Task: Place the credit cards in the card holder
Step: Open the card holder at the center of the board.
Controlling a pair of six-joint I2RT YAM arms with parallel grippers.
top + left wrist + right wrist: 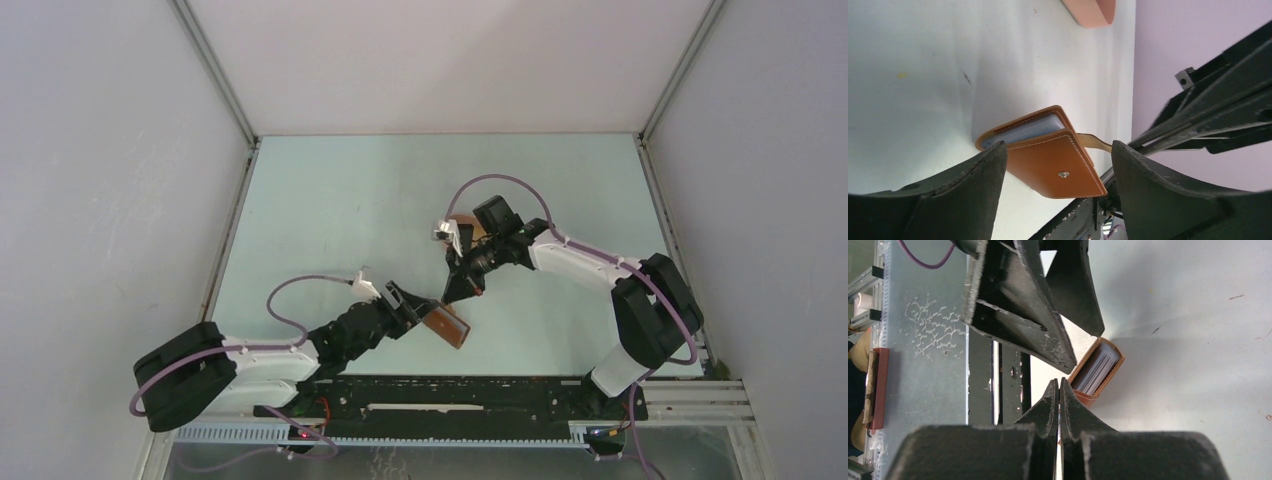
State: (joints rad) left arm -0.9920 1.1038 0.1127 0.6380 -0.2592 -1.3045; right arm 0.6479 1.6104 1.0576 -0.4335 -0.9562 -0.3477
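My left pincer (426, 311) reaches over the pale bench (340, 200) near its front edge, its jaws spread wide. The card holder (448, 326), a small reddish-brown leather wallet, hangs above the bench between those open jaws.

From my left wrist, the card holder (1048, 160) is folded nearly shut, with greyish pockets showing along its open edge and a metal stud (1063, 174) on its top cover. One of my left fingers (968, 190) sits right against the wallet's corner. The other stands apart from the leather, and only the snap tab (1095, 142) stretches toward it. My left pincer is not gripping it. A pink tray (1091, 9) peeks in at the top of that view.

My right pincer (463, 292) points down just beyond the wallet, its jaws pressed together and holding the wallet's snap tab. From my right wrist, its closed tips (1058, 387) sit just beside the card holder (1099, 366), whose stacked grey pockets face the camera.
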